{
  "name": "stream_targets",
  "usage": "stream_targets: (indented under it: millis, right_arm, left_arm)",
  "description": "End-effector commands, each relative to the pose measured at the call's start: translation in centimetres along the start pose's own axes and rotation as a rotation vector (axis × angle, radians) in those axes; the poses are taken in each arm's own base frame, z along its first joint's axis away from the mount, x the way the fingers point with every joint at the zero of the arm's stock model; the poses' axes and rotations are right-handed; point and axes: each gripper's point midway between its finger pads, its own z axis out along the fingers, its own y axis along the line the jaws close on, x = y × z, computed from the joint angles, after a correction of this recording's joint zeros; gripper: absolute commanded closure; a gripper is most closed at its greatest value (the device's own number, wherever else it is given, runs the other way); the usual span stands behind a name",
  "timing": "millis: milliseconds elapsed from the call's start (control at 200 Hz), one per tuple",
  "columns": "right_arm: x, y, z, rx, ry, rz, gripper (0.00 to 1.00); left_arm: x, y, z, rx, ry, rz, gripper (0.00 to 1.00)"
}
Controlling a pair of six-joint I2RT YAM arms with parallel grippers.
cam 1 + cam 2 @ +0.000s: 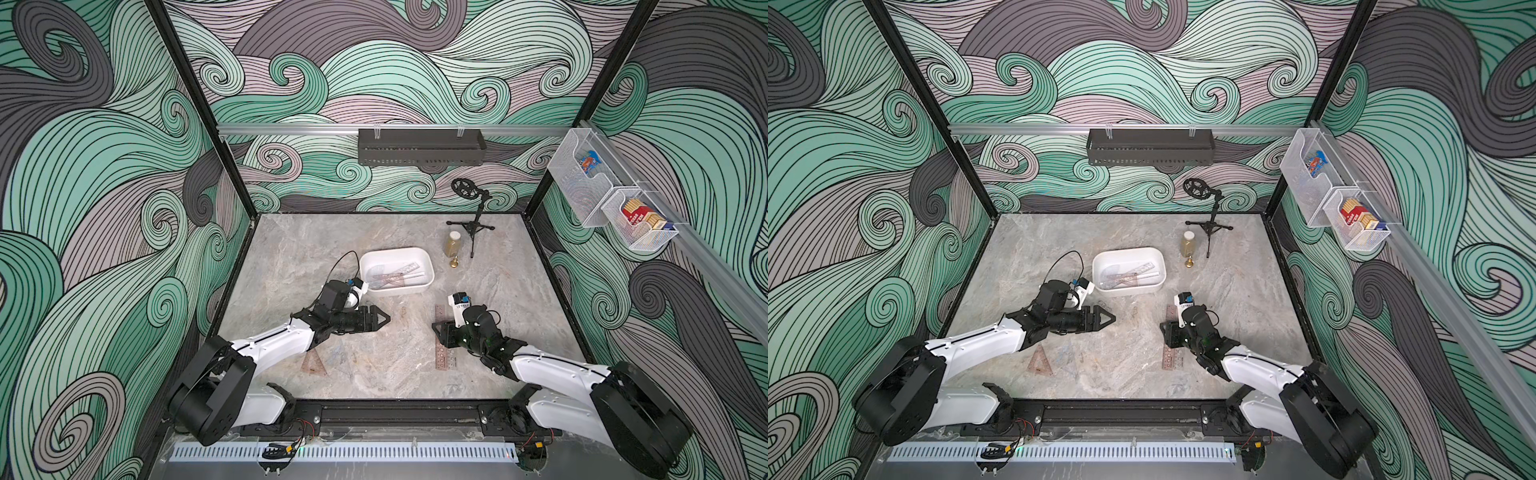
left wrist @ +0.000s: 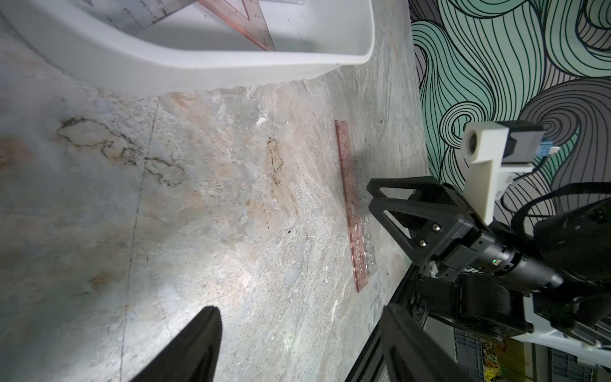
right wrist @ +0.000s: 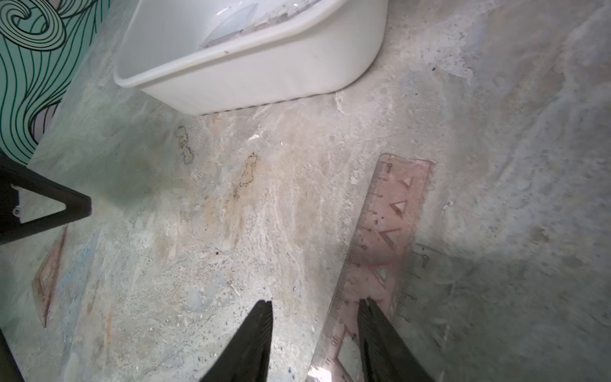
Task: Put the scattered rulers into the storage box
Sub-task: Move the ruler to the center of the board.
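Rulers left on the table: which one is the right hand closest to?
The long reddish-brown straight ruler with stencil holes: the right hand is right at its edge. The reddish triangle and the bluish triangle lie by the left arm.

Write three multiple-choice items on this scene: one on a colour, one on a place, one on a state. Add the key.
1. What colour is the storage box?
A) black
B) white
C) green

2. Where is the long reddish-brown ruler?
A) flat on the table, at the right end effector
B) inside the storage box
C) held up in the air

3. The left end effector is:
A) shut on that ruler
B) shut on the box's rim
C) open, holding nothing

Key:
1 B: its walls and rim are white in both top views.
2 A: the right wrist view shows it lying flat, with one jaw tip over it.
3 C: the left wrist view shows the jaws wide apart with only bare table between them.
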Motion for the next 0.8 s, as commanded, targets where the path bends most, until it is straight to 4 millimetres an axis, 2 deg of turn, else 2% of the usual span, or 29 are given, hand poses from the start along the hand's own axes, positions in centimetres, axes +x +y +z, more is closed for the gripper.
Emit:
stream_targets:
  millis: [0,240,470,795]
  right_arm:
    - [0.2,-0.2,0.2,0.016,0.005,0.011,0.53]
    - [1.7,-0.4,0.6,0.015,0.052,0.042,0.54]
    - [1.9,0.4,0.3,0.0,0.051,0.031,0.55]
    - [3.7,-0.2,0.8,0.021,0.103,0.048,0.56]
  left_arm:
    - [0.1,-0.2,0.3,0.013,0.004,0.005,0.21]
    - [0.3,0.1,0.4,0.005,0.011,0.008,0.21]
    - [0.5,0.4,0.5,0.001,0.015,0.008,0.21]
    - [0.5,0.5,0.3,-0.006,0.011,0.009,0.21]
